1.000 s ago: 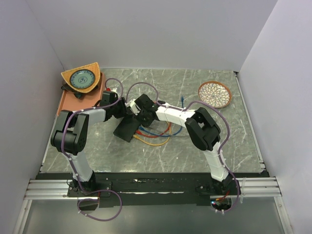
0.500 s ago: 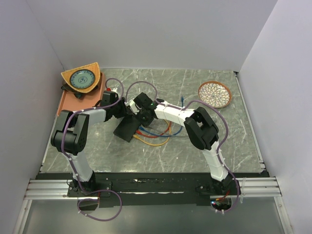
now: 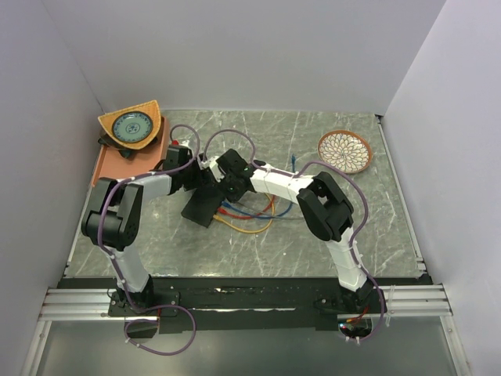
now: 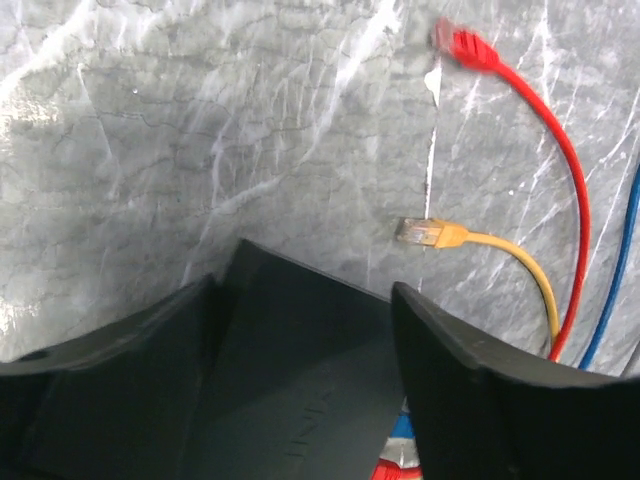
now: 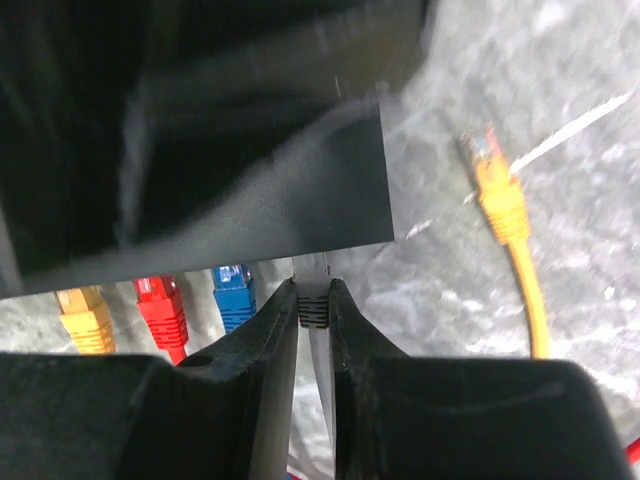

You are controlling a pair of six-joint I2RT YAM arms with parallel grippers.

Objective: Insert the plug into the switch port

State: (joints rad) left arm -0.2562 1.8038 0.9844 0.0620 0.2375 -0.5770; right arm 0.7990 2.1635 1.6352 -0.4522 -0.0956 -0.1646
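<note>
The flat black switch box (image 3: 202, 207) lies left of centre on the marble table. My left gripper (image 3: 196, 182) has a finger on each side of the box (image 4: 300, 370), letting go of it. My right gripper (image 3: 225, 193) is shut on a grey-white plug (image 5: 313, 308). The plug's tip is at the box's port side (image 5: 200, 150), right of a blue plug (image 5: 232, 292), a red plug (image 5: 160, 305) and a yellow plug (image 5: 85, 315) that sit in the row of ports. How deep the grey plug sits is hidden by the box edge.
A loose yellow plug (image 4: 420, 233) and a loose red plug (image 4: 462, 45) lie on the table with their cables (image 3: 250, 218). An orange tray (image 3: 104, 163) with a teal dish (image 3: 131, 125) stands at the far left. A patterned plate (image 3: 345, 150) stands at the far right.
My right gripper has edged slightly left toward the box with the plug. The box has shifted a little to the left. The left arm has barely moved.
</note>
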